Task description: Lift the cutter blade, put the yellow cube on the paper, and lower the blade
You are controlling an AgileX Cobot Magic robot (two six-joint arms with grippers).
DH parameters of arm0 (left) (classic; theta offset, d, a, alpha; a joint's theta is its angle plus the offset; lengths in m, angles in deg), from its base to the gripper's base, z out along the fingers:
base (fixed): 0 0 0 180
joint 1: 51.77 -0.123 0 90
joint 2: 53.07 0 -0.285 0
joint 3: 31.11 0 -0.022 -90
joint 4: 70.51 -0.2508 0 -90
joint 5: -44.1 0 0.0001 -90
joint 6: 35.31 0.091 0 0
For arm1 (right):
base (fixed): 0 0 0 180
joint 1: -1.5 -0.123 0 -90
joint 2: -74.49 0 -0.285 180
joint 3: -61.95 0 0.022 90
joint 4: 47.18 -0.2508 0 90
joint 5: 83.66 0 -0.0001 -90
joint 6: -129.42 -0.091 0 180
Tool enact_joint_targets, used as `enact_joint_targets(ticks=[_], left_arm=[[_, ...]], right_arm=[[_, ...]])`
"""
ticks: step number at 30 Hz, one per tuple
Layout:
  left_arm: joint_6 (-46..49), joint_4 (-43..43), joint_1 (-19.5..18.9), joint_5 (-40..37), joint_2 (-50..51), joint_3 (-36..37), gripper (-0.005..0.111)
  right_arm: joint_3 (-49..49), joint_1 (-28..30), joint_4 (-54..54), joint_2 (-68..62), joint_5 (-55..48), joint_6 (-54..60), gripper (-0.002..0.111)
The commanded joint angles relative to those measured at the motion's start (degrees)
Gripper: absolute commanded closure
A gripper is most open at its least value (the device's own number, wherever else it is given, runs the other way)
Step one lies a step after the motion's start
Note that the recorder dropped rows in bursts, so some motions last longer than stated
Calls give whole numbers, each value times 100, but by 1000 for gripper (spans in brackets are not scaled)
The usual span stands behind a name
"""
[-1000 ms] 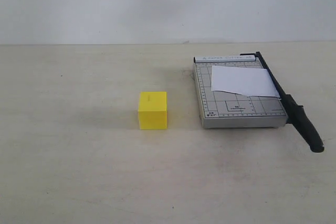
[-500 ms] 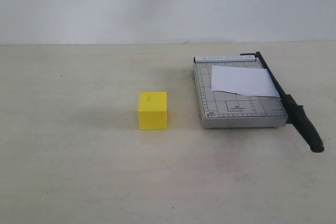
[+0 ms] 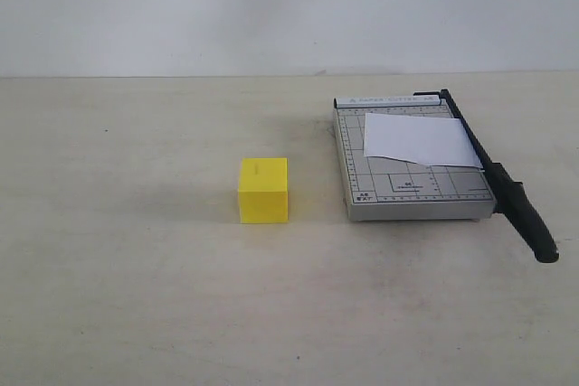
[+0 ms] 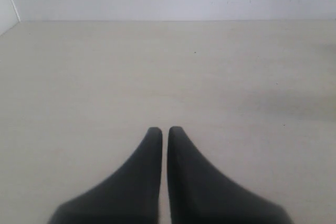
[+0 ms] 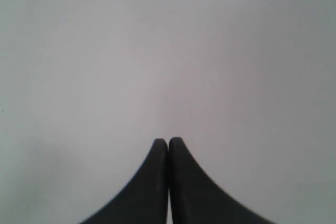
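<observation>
The yellow cube (image 3: 263, 190) was a smooth, matte block with crisp edges. It sat flat on the pale, faintly scuffed desk (image 3: 136, 268), apart from the cutter board (image 3: 412, 189) and on the left arm's side of it. The board was a grey slab printed with a fine grid. The paper (image 3: 419, 140), a thin white rectangle, lay flat on the board's far half, slightly askew, with one edge against the cutter blade (image 3: 496, 174). The blade was down along the board's outer edge. It was a slim black bar that swelled into a thick, rounded handle reaching past the near corner.

Only the exterior view showed these things, and it showed neither arm. How far the cube or the blade lay from either pincer could therefore not be told.

The left wrist view showed the left pincer (image 4: 165, 129), two dark, curved, tapering fingers drawn narrow with only a hairline slit between the tips. It gripped nothing and was poised over bare desk, which ran off to a light wall.

The right wrist view showed the right pincer (image 5: 168, 141), its tips pressed together and likewise holding nothing. Behind it was a featureless pale grey surface.
</observation>
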Motion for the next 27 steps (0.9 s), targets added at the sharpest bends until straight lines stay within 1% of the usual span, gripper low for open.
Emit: enact_joint_targets(ticks=[1, 5, 6, 7, 8, 9, 10, 11, 12, 13, 15, 16, 17, 18, 19, 20, 22, 23, 25, 26, 27], left_arm=[[-49, -10, -11, 52, -21, -24, 102], [-49, -10, -11, 52, -21, -24, 102], [-49, -10, -11, 52, -21, -24, 102], [-49, -10, -11, 52, -21, -24, 102], [-49, -10, -11, 52, -21, -24, 102], [-49, -10, -11, 52, -21, -24, 102], [-49, -10, -11, 52, -21, -24, 102], [-49, -10, -11, 52, -21, -24, 102], [-49, -10, -11, 52, -21, -24, 102], [-49, -10, -11, 52, -21, -24, 102], [-49, -10, -11, 52, -21, -24, 102], [-49, -10, -11, 52, -21, -24, 102], [-49, -10, -11, 52, -21, -24, 102], [-49, -10, -11, 52, -21, -24, 102], [-49, -10, -11, 52, -21, -24, 102], [-49, -10, -11, 52, -21, -24, 102], [-49, -10, -11, 52, -21, -24, 102], [-49, -10, -11, 52, -21, -24, 102], [-49, -10, -11, 52, -21, -24, 102], [-49, -10, -11, 52, -21, -24, 102], [-49, -10, -11, 52, -21, -24, 102]], right_arm=[[-338, 32, -305, -472, 630, 662, 109], [-1375, 32, -332, -1839, 659, 727, 109], [-1713, 32, -356, -2351, 659, 913, 109], [-2199, 32, -426, -3140, 599, 1380, 109], [-2472, 32, -566, -3564, 398, 1773, 109], [-2968, 32, -866, -4258, -121, 2273, 109], [-3294, 42, -1182, -4672, -697, 2608, 109], [-3704, 72, -1710, -5193, -1641, 2962, 109], [-3998, 141, -1979, -5548, -2230, 3011, 109], [-4418, 340, -2013, -6028, -3303, 2784, 109], [-4856, 650, -1761, -6507, -4382, 2153, 109], [-5065, 804, -1429, -6725, -4804, 1721, 109], [-5259, 940, -944, -6929, -5201, 1221, 109], [-5587, 1137, 210, -7300, -5937, 185, 109], [-5708, 1219, 742, -7461, -6368, -344, 109], [-5845, 1299, 1372, -7705, -7092, -994, 109], [-5845, 1299, 1526, -7905, -7587, -1130, 109], [-5845, 1285, 1442, -7936, -7614, -1043, 109], [-5845, 1285, 979, -7979, -7651, -520, 106], [-5845, 1285, 830, -7993, -7669, -217, 104], [-5845, 1285, 659, -8034, -7699, 130, 99]])
